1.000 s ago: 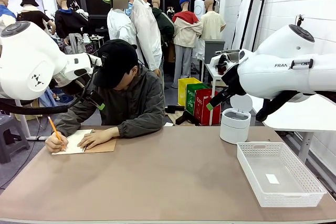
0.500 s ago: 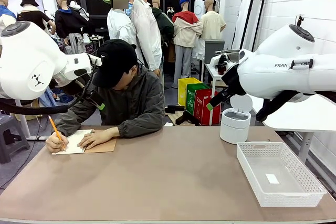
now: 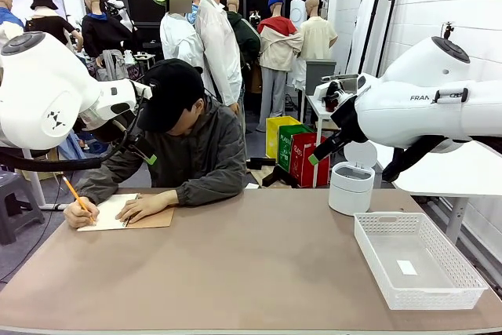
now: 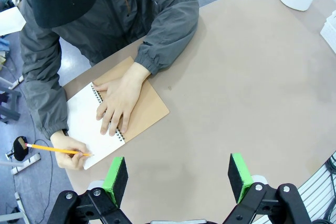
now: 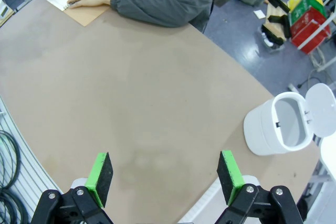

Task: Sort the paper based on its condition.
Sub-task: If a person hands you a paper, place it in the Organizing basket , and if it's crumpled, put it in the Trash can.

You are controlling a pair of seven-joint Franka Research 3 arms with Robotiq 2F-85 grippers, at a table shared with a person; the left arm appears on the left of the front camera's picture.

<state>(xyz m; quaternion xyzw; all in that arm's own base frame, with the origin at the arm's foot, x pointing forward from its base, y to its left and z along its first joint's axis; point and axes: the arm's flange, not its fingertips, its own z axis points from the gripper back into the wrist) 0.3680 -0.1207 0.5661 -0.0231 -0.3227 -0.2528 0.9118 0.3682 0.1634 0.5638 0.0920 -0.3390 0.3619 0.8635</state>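
Only the person's pencil [image 3: 71, 191] has moved, tipping lower over the paper [image 3: 110, 210]. That sheet lies on the open notebook [image 3: 157, 218], with the person's flat hand [image 3: 149, 206] across its spiral edge. My left pincer [image 4: 177, 174] hangs spread and empty above the table [image 3: 259, 272] near the notebook. My right pincer [image 5: 164, 177] is spread too, well apart from the notebook.

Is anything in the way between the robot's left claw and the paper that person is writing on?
No. The person's flat hand and pencil hand both rest on the paper; the left gripper hangs open over the table.
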